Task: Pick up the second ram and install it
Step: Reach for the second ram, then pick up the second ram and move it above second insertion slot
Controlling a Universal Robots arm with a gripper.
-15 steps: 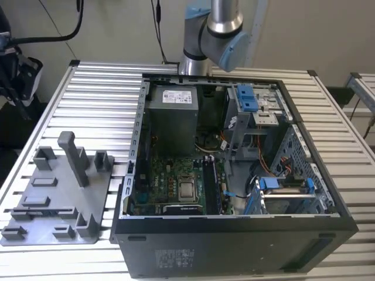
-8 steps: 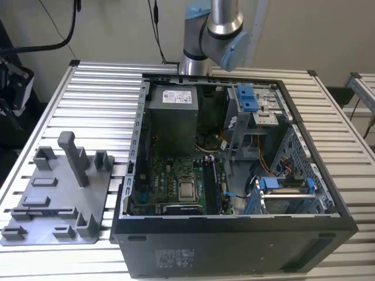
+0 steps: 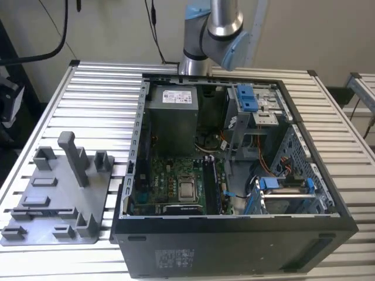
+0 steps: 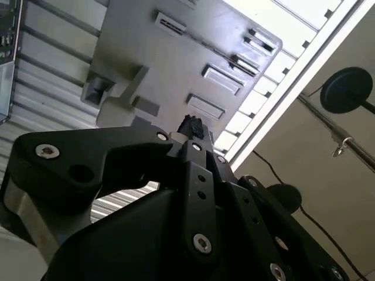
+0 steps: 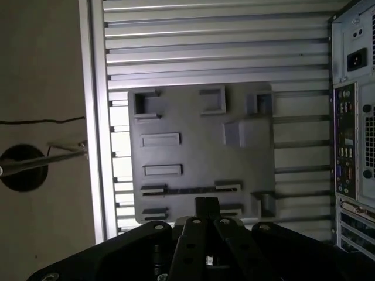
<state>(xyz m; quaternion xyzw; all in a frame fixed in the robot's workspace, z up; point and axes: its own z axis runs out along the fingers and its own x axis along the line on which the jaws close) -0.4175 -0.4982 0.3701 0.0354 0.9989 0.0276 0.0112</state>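
Observation:
In both wrist views my gripper (image 5: 206, 205) (image 4: 190, 125) hangs high above the grey fixture plate (image 5: 193, 158) (image 4: 158, 64), its black fingertips pressed together with nothing between them. A thin dark strip (image 5: 190, 189) runs between two end holders on that plate, just beyond the fingertips. It may be the second ram standing on edge, but I cannot tell for sure. In the exterior view the plate (image 3: 55, 193) lies on the exterior view's left of the open computer case (image 3: 234, 175). The green motherboard (image 3: 176, 184) with its long black slots (image 3: 212, 181) lies inside the case.
The arm (image 3: 214, 29) rises behind the case. A grey power supply box (image 3: 171, 117), blue drive brackets (image 3: 247, 98) and loose cables sit inside the case. A tall post stands on the fixture plate. The slatted table's edge rail (image 5: 96, 117) lies near the plate.

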